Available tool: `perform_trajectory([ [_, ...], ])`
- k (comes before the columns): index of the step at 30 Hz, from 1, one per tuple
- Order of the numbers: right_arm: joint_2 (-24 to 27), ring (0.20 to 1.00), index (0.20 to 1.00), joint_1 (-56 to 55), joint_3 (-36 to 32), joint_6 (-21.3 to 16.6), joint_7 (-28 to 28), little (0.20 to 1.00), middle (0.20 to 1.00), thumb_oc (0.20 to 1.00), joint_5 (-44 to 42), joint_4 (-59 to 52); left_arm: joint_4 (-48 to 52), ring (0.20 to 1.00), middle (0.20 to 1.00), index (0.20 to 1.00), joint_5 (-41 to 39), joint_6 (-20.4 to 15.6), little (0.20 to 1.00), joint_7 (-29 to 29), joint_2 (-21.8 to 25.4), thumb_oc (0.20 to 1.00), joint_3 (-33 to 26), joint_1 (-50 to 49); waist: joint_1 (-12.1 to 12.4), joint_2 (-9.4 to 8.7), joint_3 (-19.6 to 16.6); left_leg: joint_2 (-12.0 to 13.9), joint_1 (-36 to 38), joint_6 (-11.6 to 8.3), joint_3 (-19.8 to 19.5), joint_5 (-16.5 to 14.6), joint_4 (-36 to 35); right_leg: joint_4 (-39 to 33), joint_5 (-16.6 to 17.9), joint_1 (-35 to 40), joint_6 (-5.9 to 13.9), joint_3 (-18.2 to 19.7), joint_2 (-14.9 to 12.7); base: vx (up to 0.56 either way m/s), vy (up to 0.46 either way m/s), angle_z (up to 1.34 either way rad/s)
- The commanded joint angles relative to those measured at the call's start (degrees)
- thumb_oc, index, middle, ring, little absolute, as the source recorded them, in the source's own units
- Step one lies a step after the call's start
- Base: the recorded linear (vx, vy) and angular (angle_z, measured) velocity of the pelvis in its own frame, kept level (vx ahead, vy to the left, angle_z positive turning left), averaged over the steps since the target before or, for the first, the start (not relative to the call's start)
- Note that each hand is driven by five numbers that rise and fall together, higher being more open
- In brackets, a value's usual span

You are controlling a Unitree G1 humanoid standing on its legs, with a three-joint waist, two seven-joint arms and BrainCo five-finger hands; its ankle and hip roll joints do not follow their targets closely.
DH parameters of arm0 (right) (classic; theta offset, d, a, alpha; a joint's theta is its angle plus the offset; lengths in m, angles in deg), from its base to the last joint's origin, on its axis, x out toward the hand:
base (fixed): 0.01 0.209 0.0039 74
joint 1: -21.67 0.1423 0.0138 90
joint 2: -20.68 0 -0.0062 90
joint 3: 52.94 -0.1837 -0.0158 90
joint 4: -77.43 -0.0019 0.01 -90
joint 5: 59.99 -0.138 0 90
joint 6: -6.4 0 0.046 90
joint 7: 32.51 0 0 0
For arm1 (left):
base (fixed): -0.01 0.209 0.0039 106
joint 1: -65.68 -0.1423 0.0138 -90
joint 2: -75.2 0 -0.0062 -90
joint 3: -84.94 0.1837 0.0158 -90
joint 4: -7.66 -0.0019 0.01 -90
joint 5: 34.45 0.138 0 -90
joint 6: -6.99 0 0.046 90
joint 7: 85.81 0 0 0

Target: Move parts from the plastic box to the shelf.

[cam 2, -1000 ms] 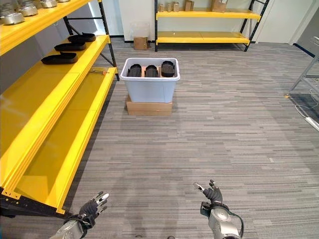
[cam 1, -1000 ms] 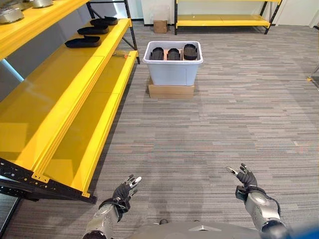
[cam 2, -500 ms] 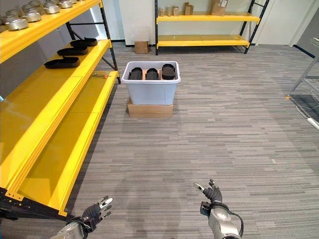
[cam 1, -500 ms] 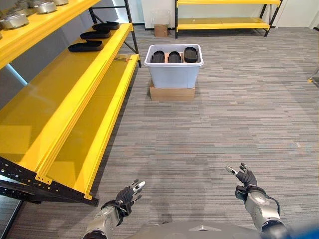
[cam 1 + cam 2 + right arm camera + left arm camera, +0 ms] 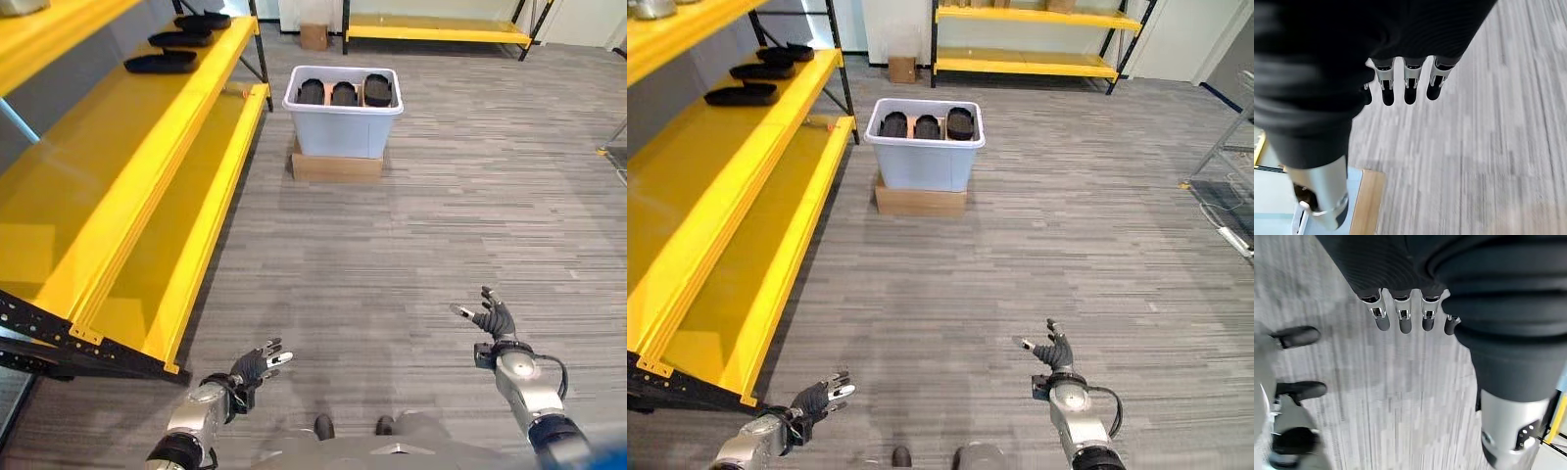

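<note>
A pale plastic box stands on a cardboard base far ahead on the floor, with three black parts upright inside it. More black parts lie on the far end of the yellow shelf along the left. My left hand hangs low at the near left, open and holding nothing. My right hand is at the near right, also open and holding nothing. In the wrist views the left hand's fingers and the right hand's fingers are straight over bare carpet.
The shelf's lower yellow level and its black frame corner jut out near my left hand. A second yellow rack and a small cardboard box stand at the far wall. A metal rack's leg shows at right.
The camera has shifted, so the box and shelf sit a little differently in view. Both hands stay low and open; the right one shows slightly higher than before.
</note>
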Motion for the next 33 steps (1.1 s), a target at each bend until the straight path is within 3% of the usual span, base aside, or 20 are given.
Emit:
perform_trajectory([
  [1, -0.28, 1.0, 1.0, 3.53, -0.01, -3.23, -0.57, 1.0, 1.0, 1.0, 0.06, -1.8, 2.44, 1.0, 1.0, 1.0, -0.65, -1.38, 1.0, 1.49, 0.14, 1.0, -0.61, 0.53, 0.62, -0.29, -0.18, 1.9, -0.27, -3.06, -1.89, -5.41, 0.74, -4.04, 13.57, -0.93, 3.57, 0.79, -3.56, 0.1, -0.009, -0.37],
  [4, -0.34, 1.0, 1.0, 3.55, 0.05, -4.64, -1.87, 1.0, 1.0, 1.0, 0.49, -1.81, 2.61, 1.0, 1.0, 1.0, -0.21, -2.93, 1.0, 0.31, -0.02, 1.0, -0.86, 0.36, -0.37, -0.73, 0.35, 1.56, 0.29, -3.81, -2.53, -6.33, 1.38, -15.03, 14.12, -2.13, 3.36, 3.33, -2.21, 0.23, -0.102, -0.08],
  [6, -0.77, 1.0, 1.0, 2.59, -1.0, -5.63, -4.61, 1.0, 1.0, 1.0, 0.41, -0.92, 2.15, 1.0, 1.0, 1.0, 2.18, -4.42, 1.0, 0.36, -0.75, 1.0, 0.65, -0.91, -0.65, -1.09, 0.47, 1.14, 2.67, -4.24, -4.14, -7.64, 0.79, -26.22, 17.96, -3.19, 4.84, 3.84, -3.35, 0.5, -0.218, 0.29],
  [8, -1.14, 1.0, 1.0, 2.12, -1.49, -5.65, -5.44, 1.0, 1.0, 1.0, 0.65, -0.46, 1.43, 1.0, 1.0, 1.0, 3.26, -5.63, 1.0, 0.46, -1.08, 1.0, 1.17, -1.78, -0.74, -1.18, 0.5, 1.0, 3.79, -4.11, -4.84, -8.43, 0.86, -27.94, 18.71, -3.25, 5.09, 4.04, -3.44, 0.45, -0.179, 0.5],
  [11, -1.36, 1.0, 1.0, -0.24, -1.87, -5.22, -7.69, 1.0, 1.0, 1.0, -1.02, -1.11, 1.05, 1.0, 1.0, 1.0, 6.43, -8.41, 1.0, -0.27, -1.55, 1.0, 1.93, -2.91, -2.31, -1.58, 0.13, -0.16, 4.64, -3.16, -6.92, -10.44, 2.53, -28.85, 17.81, -2.15, 4.66, 8.23, -2.02, 0.52, -0.219, 0.41],
  [15, -1.41, 1.0, 1.0, -1.61, -1.72, -4.21, -7.22, 1.0, 1.0, 1.0, -1.41, -0.61, 2.58, 1.0, 1.0, 1.0, 2.88, -8.55, 1.0, 0.81, -1.98, 1.0, 2.09, -3.95, -3.29, -1.25, 0.85, -1.47, 5.01, -2.32, -6.27, -13.83, 7.53, -22.87, 15.75, -3.16, 3.09, 7.16, -1.38, 0.38, -0.124, 0.68],
  [20, -0.64, 1.0, 1.0, -3.47, -0.98, -6.08, -6.5, 1.0, 1.0, 1.0, 2.4, 1.87, 2.27, 1.0, 1.0, 1.0, 2.28, -8.97, 1.0, 0.75, -3.23, 1.0, 2.13, -4.22, -4.68, 0.08, 0.72, -3.85, 6.38, -1.65, -6.02, -16.89, 12.57, -18.5, 12.84, -3.37, 1.18, 6.22, 0.96, 0.36, -0.117, -0.07],
  [22, -0.09, 1.0, 1.0, -4.25, -0.9, -6.49, -6.46, 1.0, 1.0, 1.0, 2.25, 1.98, 1.85, 1.0, 1.0, 1.0, 1.81, -8.96, 1.0, 0.93, -3.53, 1.0, 2.17, -3.9, -5.06, 0.47, 0.17, -4.95, 6.25, -2.41, -6.85, -15.96, 14.39, -18.3, 12.21, -3.32, 0.29, 6.37, 1.77, 0.26, -0.106, 0.16],
  [25, 1.81, 1.0, 1.0, -6.71, -1.82, -8.19, -6.06, 1.0, 1.0, 1.0, 2.36, 1.55, 1.53, 1.0, 1.0, 1.0, -0.19, -8.25, 1.0, 3.18, -4.35, 1.0, 3.06, -2.41, -6.68, 2.32, -0.18, -6.1, 4.55, -7.18, -6.86, -7.61, 23.54, -18.73, 9.62, -1.33, -2.81, 6.34, 4.69, 0.23, -0.11, 0.15],
  [28, 2.79, 1.0, 1.0, -7.68, -2.51, -8.89, -5.86, 1.0, 1.0, 1.0, 2.48, 0.56, 1.71, 1.0, 1.0, 1.0, -0.95, -7.37, 1.0, 4.87, -4.75, 1.0, 2.75, -1.04, -6.67, 1.57, 0.27, -5.08, -1.76, -11.29, -4.29, -2.04, 32.5, -19.65, 7.09, 2.13, -4.38, 5.6, 4.7, 0.18, -0.09, 0.31],
  [31, 3.31, 1.0, 1.0, -6.88, -2.45, -8.03, -5.1, 1.0, 1.0, 1.0, 1.99, -0.61, 3.16, 1.0, 1.0, 1.0, -0.48, -6.51, 1.0, 7.25, -4.9, 1.0, 0.96, -0.89, -4.71, 0.03, 1.28, -1.97, -8.63, -10.53, -2.41, -3.07, 32.42, -20.89, 5.07, 6.45, -4.6, 5.21, 4.05, 0.17, -0.025, 0.21],
  [33, 3.29, 1.0, 1.0, -4.69, -0.93, -6.54, -4.55, 1.0, 1.0, 1.0, 2.6, -1.28, 3.83, 1.0, 1.0, 1.0, -0.46, -7.06, 1.0, 8.57, -4.68, 1.0, -0.77, -1.6, -2.67, -0.64, 2.18, 0.78, -9.12, -8.9, -1.85, -4.91, 23.2, -21.46, 4.11, 8.33, -4.31, 5.25, 3.85, 0.21, 0.095, -0.02],
])
